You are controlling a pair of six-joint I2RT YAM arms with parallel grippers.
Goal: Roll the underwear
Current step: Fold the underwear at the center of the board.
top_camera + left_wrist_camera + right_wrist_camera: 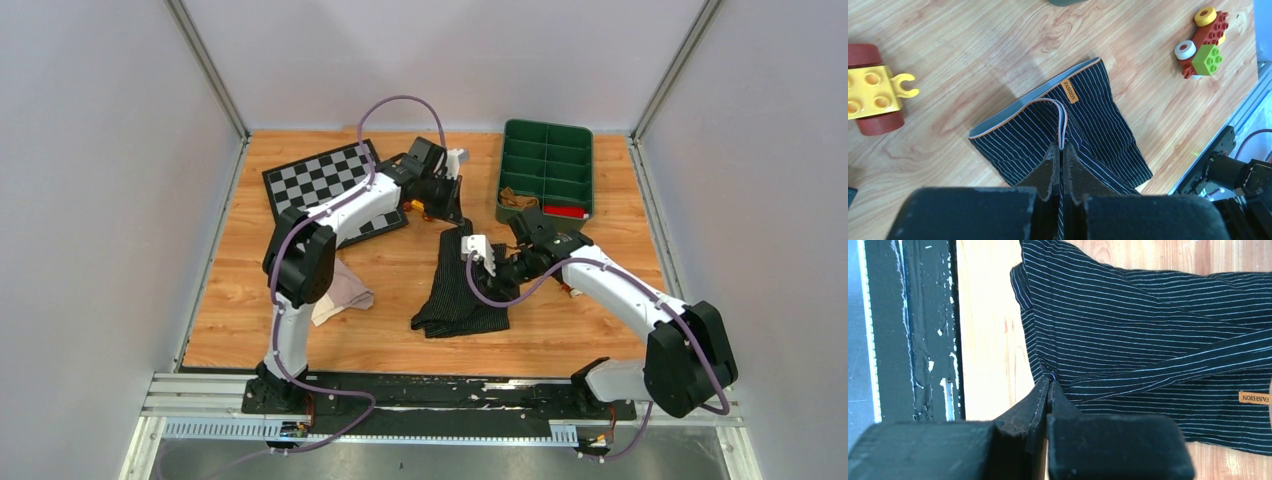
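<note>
The black pinstriped underwear (pixel 455 290) lies mid-table, its upper end pulled up toward my left gripper (pixel 452 214). In the left wrist view the left gripper (pixel 1062 146) is shut on a fold of the grey, orange-edged waistband of that underwear (pixel 1103 125). My right gripper (pixel 491 266) sits over its right edge. In the right wrist view it (pixel 1048 383) is shut on a pinch of the striped cloth (pixel 1148 325). The pale pink-beige underwear (pixel 342 291) lies crumpled at the left, partly under the left arm. I cannot pick out the tan-brown one for certain.
A checkerboard mat (pixel 322 178) lies at the back left. A green compartment tray (pixel 549 165) stands at the back right, with something brown and something red in its near cells. Toy bricks (pixel 1204 44) and a yellow-and-red toy (pixel 873 95) lie near the underwear.
</note>
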